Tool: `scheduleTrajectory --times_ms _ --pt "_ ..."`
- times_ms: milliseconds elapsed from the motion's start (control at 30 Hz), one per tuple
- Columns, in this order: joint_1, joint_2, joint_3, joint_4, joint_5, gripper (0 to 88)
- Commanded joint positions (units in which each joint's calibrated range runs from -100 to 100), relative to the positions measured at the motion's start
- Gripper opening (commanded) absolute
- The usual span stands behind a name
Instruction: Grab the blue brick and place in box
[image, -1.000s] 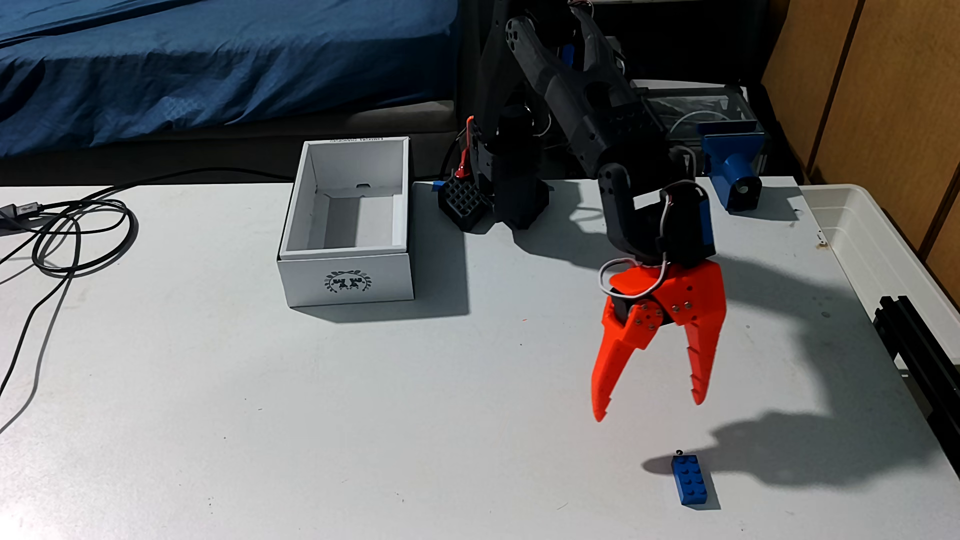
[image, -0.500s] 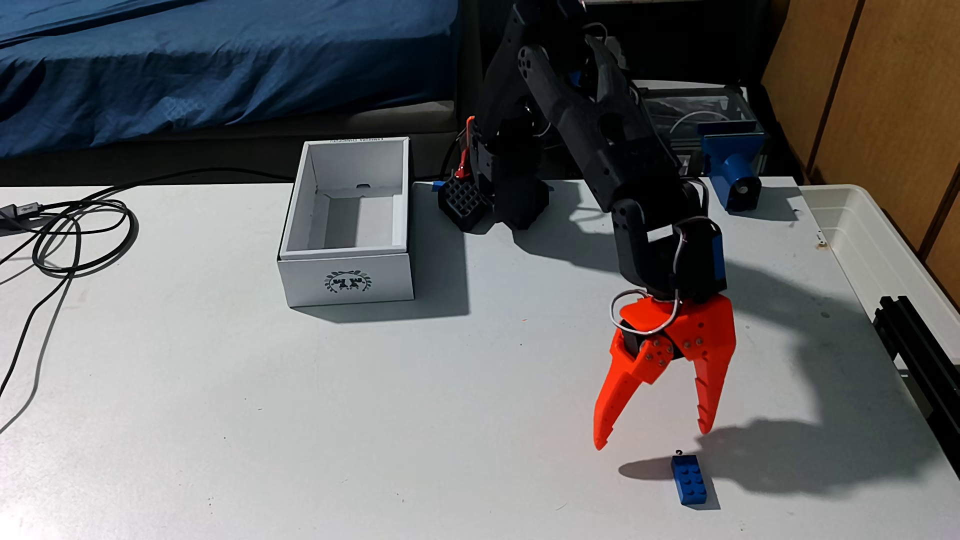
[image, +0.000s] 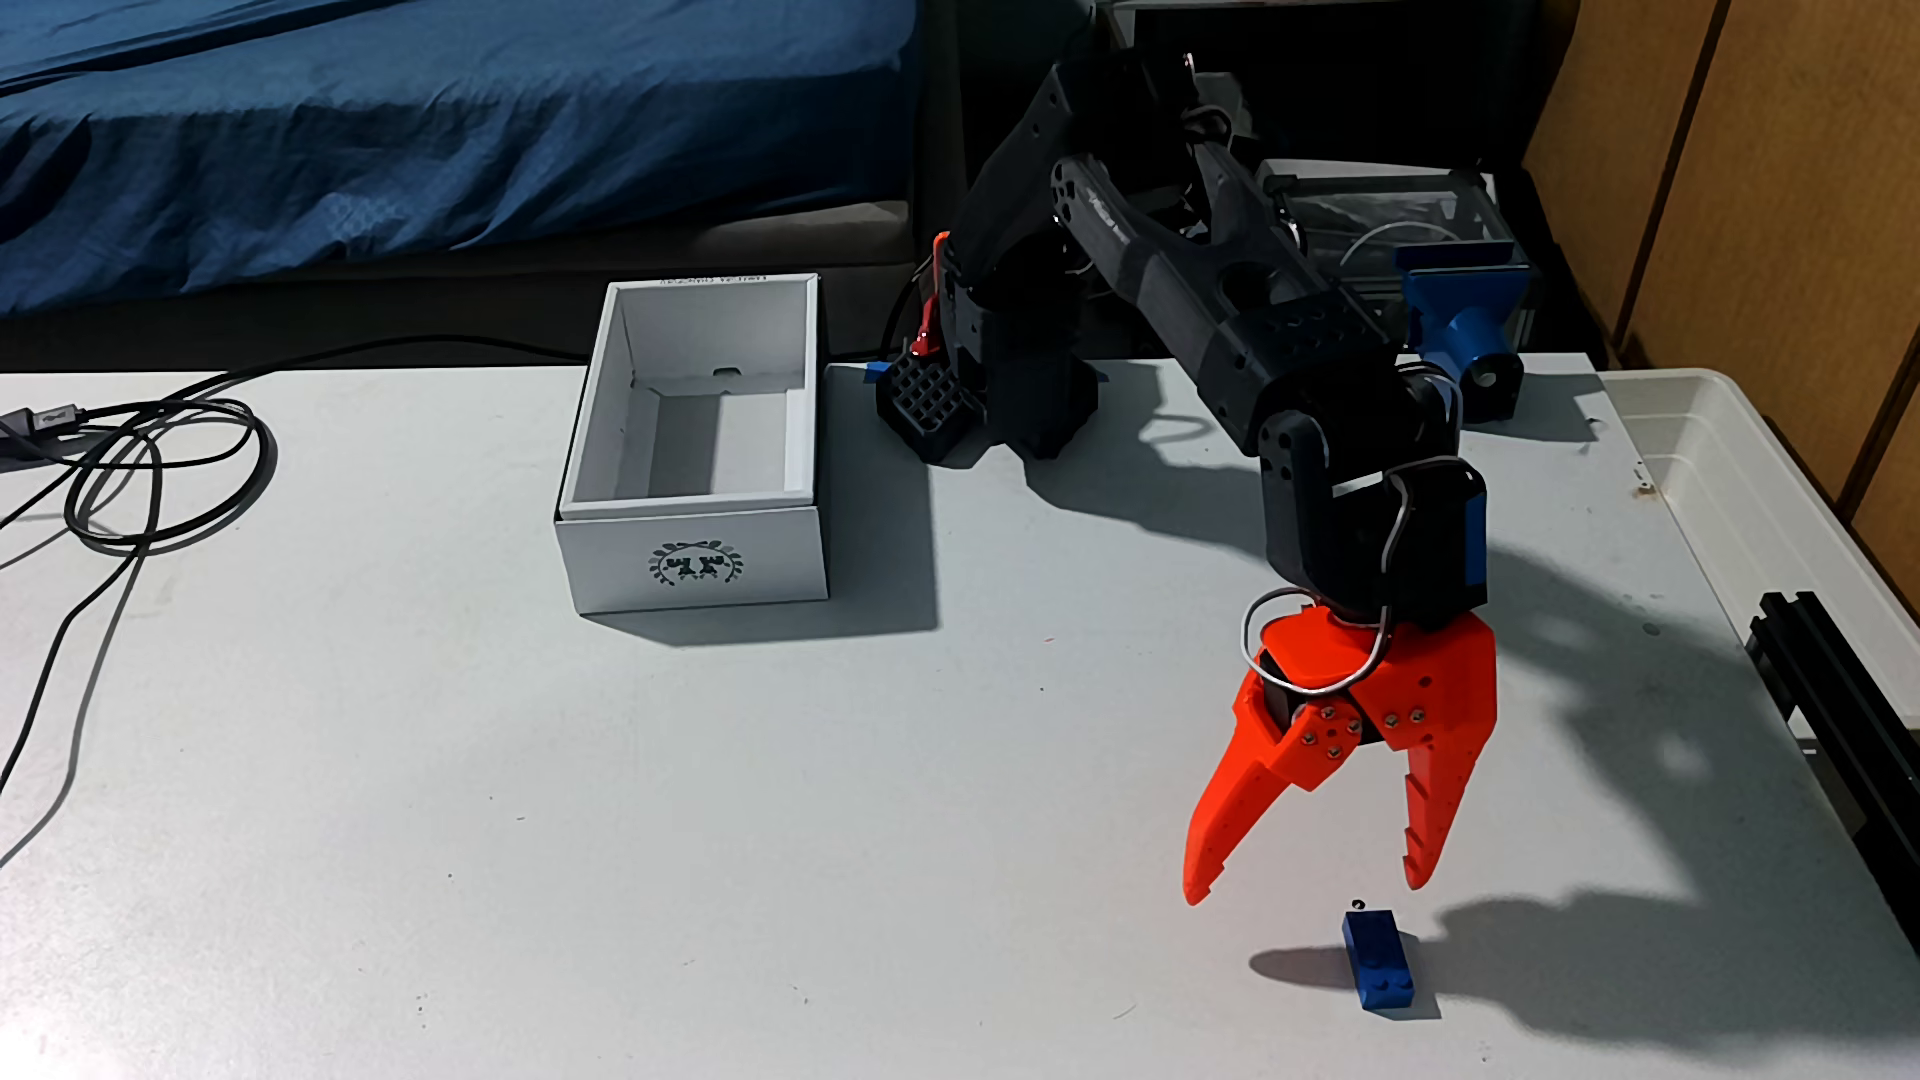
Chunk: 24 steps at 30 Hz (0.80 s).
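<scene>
The blue brick (image: 1378, 960) lies studs-up on the white table near the front right, its long side running away from the camera. My orange gripper (image: 1307, 889) hangs open just above and behind it, fingertips pointing down, nothing between them. The left fingertip is to the brick's upper left and the right one to its upper right. The box (image: 694, 561) stands open at the table's middle left, far from the gripper, with the dark wreath emblem on its near short side. Its inside looks bare.
A translucent plastic tub (image: 1756, 467) sits at the right edge, with a black rail (image: 1839, 685) in front of it. A blue clamp piece (image: 1465, 322) stands behind the arm. Coiled black cables (image: 156, 467) lie at the left. The arm's base (image: 1023, 395) is right of the box.
The arm has reached forward and down toward the brick, bringing the open gripper lower and nearer the camera. The brick and box have not moved.
</scene>
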Motion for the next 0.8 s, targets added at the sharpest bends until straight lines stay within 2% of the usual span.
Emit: scheduleTrajectory --times_ms 0,767 --pt "0.5 0.6 -5.2 2.1 -0.7 40.7" --pt "0.7 10.0 -17.4 5.3 -4.7 41.4"
